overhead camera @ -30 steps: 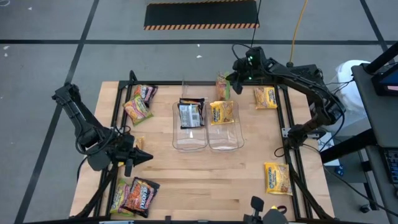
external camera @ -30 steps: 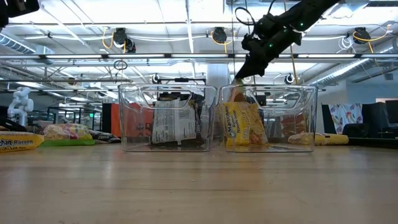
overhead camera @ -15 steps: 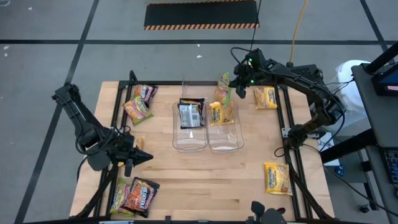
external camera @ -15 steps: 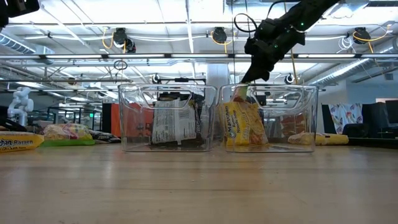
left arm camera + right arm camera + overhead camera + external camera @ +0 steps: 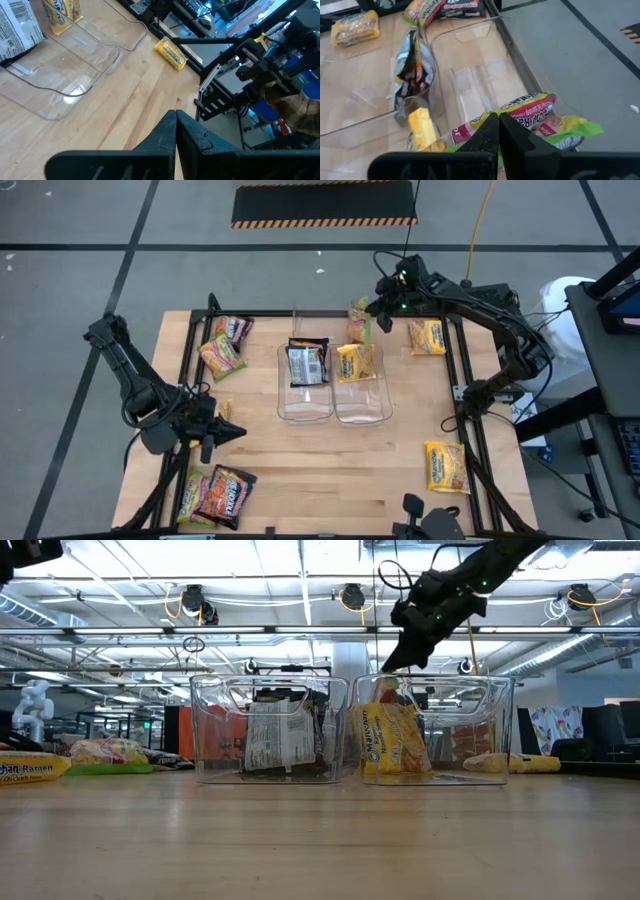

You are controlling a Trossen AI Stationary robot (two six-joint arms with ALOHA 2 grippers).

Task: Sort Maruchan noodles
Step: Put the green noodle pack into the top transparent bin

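Two clear bins stand side by side mid-table. The left bin holds a dark noodle packet, and the right bin holds a yellow one that leans upright. My right gripper hovers over the far end of the right bin, shut on a pink-green noodle packet. My left gripper waits shut over the table's left side, and nothing shows between its fingers. My right gripper pinches the pink-green packet between its two fingers at its edge; the fingers themselves hide the exact spot. They come slanting down from the table's far right. The packet hangs tilted below them, lifted clear at the far rim of the right bin.
More packets lie about the table: two at the far left, a pile at the near left, a yellow one at the far right and another at the near right. Black frame rails run along both sides.
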